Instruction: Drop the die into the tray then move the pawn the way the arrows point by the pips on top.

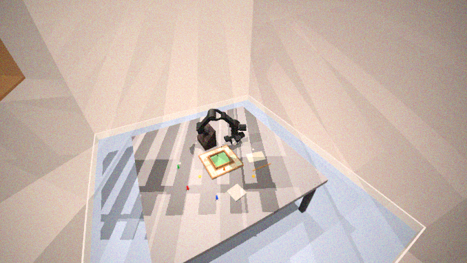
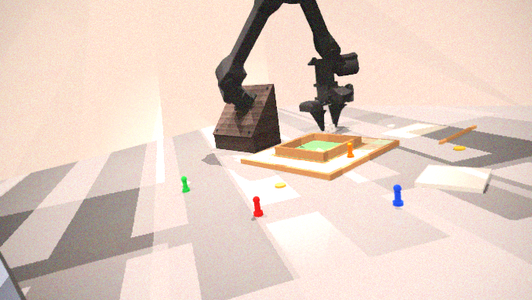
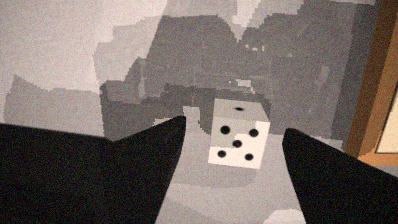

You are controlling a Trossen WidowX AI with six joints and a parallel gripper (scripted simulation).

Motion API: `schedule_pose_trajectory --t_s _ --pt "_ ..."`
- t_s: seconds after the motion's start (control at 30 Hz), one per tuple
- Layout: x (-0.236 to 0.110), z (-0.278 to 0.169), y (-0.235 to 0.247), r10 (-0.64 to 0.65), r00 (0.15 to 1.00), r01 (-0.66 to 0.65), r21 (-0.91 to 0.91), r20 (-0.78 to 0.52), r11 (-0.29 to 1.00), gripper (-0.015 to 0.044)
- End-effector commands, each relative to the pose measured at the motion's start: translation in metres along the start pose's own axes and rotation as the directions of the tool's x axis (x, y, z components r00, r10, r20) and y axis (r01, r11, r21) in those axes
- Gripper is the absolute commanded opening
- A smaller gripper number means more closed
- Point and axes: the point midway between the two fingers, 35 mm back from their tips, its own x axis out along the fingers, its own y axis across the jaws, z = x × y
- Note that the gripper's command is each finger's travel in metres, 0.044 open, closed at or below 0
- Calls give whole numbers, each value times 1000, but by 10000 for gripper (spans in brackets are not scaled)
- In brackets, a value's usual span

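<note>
Behind the board, toward the table's far edge near the arm's base, the gripper is down around the die. Fingers spread, one each side, neither touching it; die sits on the tabletop. Orange pawn stands on the board's ring beside the tray.

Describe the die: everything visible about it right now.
The die is a white cube with black pips and crisp edges, looking like hard plastic. It rests flat on the grey patterned table, just outside the board's wooden edge. In the wrist view the face toward the camera shows five pips; the face above it shows one. It sits between the open pincer's dark fingers, which flank it without touching. Nothing else contacts it.
</note>
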Motion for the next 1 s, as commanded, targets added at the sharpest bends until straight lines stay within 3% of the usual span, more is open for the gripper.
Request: schedule_pose_trajectory --t_s 0.0,0.1,0.33,0.43,0.97 --pt "2 0 -1 -4 1000 4 -6 7 1000 196" --pt "2 0 -1 -4 1000 4 -6 7 1000 118" --pt "2 0 -1 -4 1000 4 -6 7 1000 71" --pt "-3 1 1 -3 1000 3 -6 7 1000 0" --pt "-122 3 4 1 1000 -1 -8 4 1000 0"
